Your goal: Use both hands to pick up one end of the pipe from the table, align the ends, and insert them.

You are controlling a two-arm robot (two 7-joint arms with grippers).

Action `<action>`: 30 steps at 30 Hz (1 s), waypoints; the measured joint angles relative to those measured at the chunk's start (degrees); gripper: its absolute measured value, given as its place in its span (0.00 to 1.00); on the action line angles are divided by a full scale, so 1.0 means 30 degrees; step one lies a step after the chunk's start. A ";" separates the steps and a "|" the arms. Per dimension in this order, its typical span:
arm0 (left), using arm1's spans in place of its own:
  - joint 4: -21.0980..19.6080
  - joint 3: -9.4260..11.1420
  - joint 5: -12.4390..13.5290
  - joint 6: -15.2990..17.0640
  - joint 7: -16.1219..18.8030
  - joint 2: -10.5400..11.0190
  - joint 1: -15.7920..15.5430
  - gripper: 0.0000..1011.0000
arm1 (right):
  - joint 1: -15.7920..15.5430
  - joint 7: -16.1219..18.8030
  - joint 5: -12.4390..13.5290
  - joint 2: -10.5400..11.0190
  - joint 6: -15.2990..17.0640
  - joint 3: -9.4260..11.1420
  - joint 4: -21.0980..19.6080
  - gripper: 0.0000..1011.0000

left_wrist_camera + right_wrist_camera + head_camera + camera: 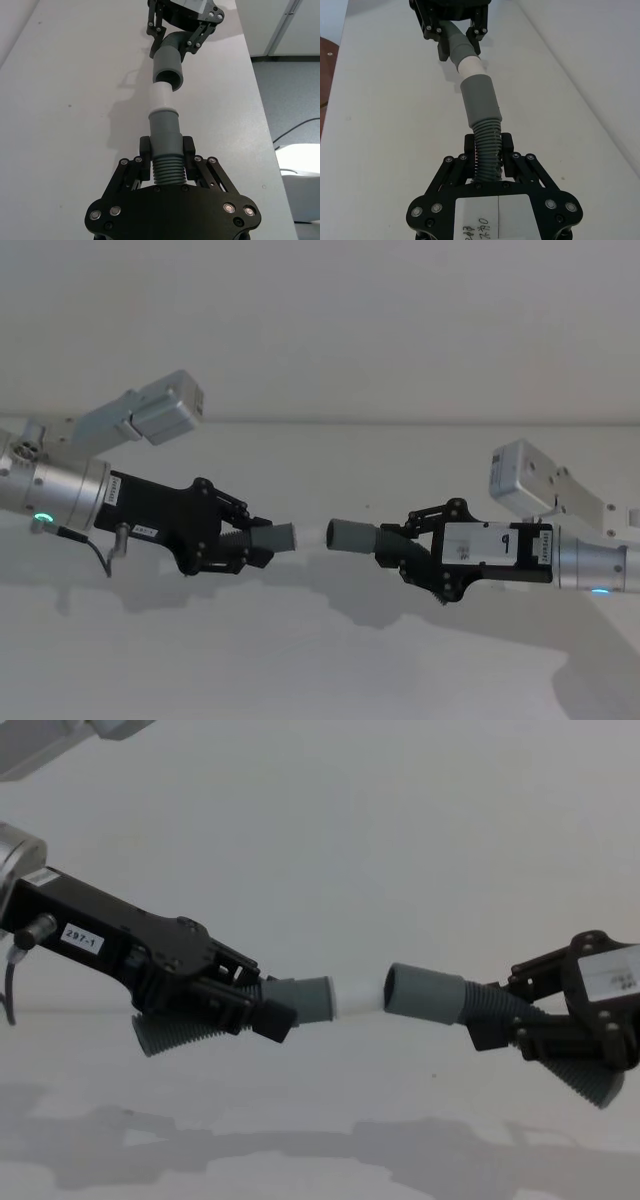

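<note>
Both grippers hold the two pipe pieces in the air above the white table (320, 660), pointing at each other. My left gripper (250, 540) (265, 1010) (166, 147) is shut on the ribbed part of the piece with the grey cuff (300, 1000) and white tip (360, 994) (161, 97). On the other side, my right gripper (395, 545) (490, 1020) (488, 145) is shut on the ribbed part of the piece with the plain grey cuff (425, 993) (479, 97). The white tip reaches the plain cuff's open mouth, roughly in line with it. Whether it is inside I cannot tell.
A white wall (320, 330) stands behind the table. In the left wrist view the table's edge (260, 100) drops to a grey floor with a white object (300, 180) on it. Each piece's free ribbed end (175, 1032) hangs below its gripper.
</note>
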 joint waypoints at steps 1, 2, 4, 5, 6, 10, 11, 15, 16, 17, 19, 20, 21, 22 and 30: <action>0.0022 0.0021 -0.0002 0.0005 -0.0013 -0.0012 -0.0026 0.36 | 0.0053 0.0013 0.0009 -0.0008 -0.0006 -0.0046 0.0067 0.29; 0.0052 0.0050 -0.0003 0.0006 -0.0021 -0.0021 -0.0065 0.36 | 0.0074 0.0021 0.0015 -0.0013 -0.0011 -0.0067 0.0099 0.29; 0.0094 0.0094 -0.0006 0.0010 -0.0045 -0.0038 -0.0119 0.36 | 0.0137 0.0050 0.0032 -0.0023 -0.0022 -0.0118 0.0193 0.29; 0.0144 0.0144 -0.0007 0.0013 -0.0065 -0.0052 -0.0173 0.36 | 0.0168 0.0061 0.0037 -0.0027 -0.0027 -0.0145 0.0230 0.29; 0.0204 0.0202 -0.0008 0.0018 -0.0077 -0.0070 -0.0229 0.36 | 0.0183 0.0074 0.0042 -0.0028 -0.0034 -0.0163 0.0261 0.29; 0.0281 0.0286 -0.0008 0.0025 -0.0096 -0.0088 -0.0321 0.36 | 0.0283 0.0116 0.0066 -0.0038 -0.0076 -0.0251 0.0396 0.29; 0.0337 0.0332 -0.0009 0.0027 -0.0102 -0.0094 -0.0367 0.36 | 0.0314 0.0125 0.0076 -0.0038 -0.0090 -0.0286 0.0440 0.29; 0.0430 0.0422 -0.0009 0.0035 -0.0106 -0.0098 -0.0460 0.36 | 0.0398 0.0134 0.0098 -0.0038 -0.0129 -0.0362 0.0549 0.29; 0.0437 0.0431 -0.0009 0.0035 -0.0105 -0.0097 -0.0469 0.36 | 0.0413 0.0136 0.0102 -0.0037 -0.0135 -0.0379 0.0569 0.29; 0.0469 0.0460 -0.0009 0.0036 -0.0096 -0.0089 -0.0498 0.36 | 0.0444 0.0138 0.0107 -0.0032 -0.0144 -0.0405 0.0602 0.29; 0.0493 0.0476 -0.0010 0.0036 -0.0087 -0.0078 -0.0518 0.36 | 0.0472 0.0140 0.0109 -0.0028 -0.0155 -0.0434 0.0633 0.29; 0.0508 0.0494 -0.0014 0.0036 -0.0074 -0.0063 -0.0534 0.36 | 0.0505 0.0143 0.0112 -0.0023 -0.0170 -0.0464 0.0668 0.29; 0.0513 0.0502 -0.0016 0.0036 -0.0066 -0.0055 -0.0538 0.36 | 0.0526 0.0144 0.0112 -0.0021 -0.0177 -0.0486 0.0693 0.29; 0.0523 0.0517 -0.0029 0.0036 -0.0041 -0.0031 -0.0546 0.36 | 0.0554 0.0146 0.0114 -0.0019 -0.0199 -0.0519 0.0720 0.29; 0.0536 0.0564 -0.0178 0.0049 0.0092 0.0085 -0.0548 0.36 | 0.0720 0.0152 0.0115 -0.0002 -0.0269 -0.0703 0.0864 0.29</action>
